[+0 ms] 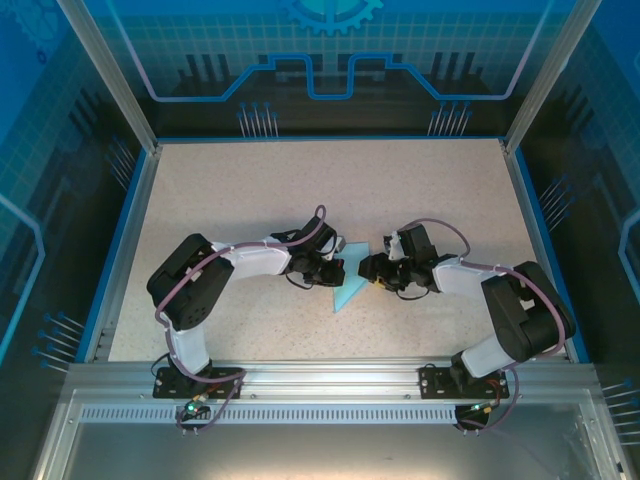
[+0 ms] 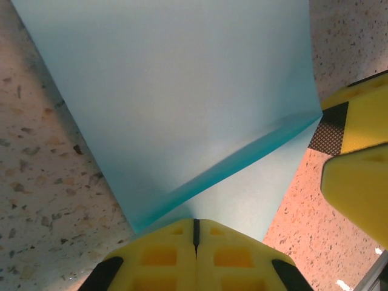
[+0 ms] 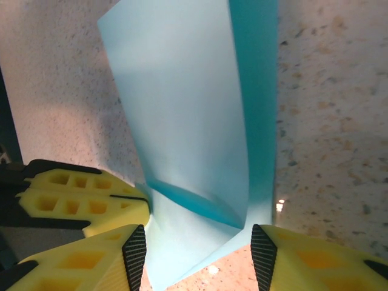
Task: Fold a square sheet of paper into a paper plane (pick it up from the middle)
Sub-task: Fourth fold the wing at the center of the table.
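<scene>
From above — blue paper (image 1: 345,288) near the middle of the speckled table (image 1: 300,190), folded, with a pointy tip toward 6 o'clock. At its 9 o'clock side, the left gripper (image 1: 333,270). At its 3 o'clock side, the right gripper (image 1: 374,272). Both arms bent in toward the paper from the near edge.

From the left wrist: yellow fingers (image 2: 163,257) pressed tight together at 6 o'clock, just a thin dark line between them. Pinched there, the near edge of the paper. Above, a big flat flap and a darker crease from 7 o'clock up to 3 o'clock. Over at 3 o'clock, the other gripper's two yellow fingers, close to the paper's corner.

From the right wrist: fingers (image 3: 315,257) wide apart, one at 7 o'clock and one at 5 o'clock, black pads facing each other. Between them the paper's low corner — not squeezed. Paper tilted up off the table, rising toward 12 o'clock. At 8 o'clock, the left gripper's shut fingers against the paper's edge.
</scene>
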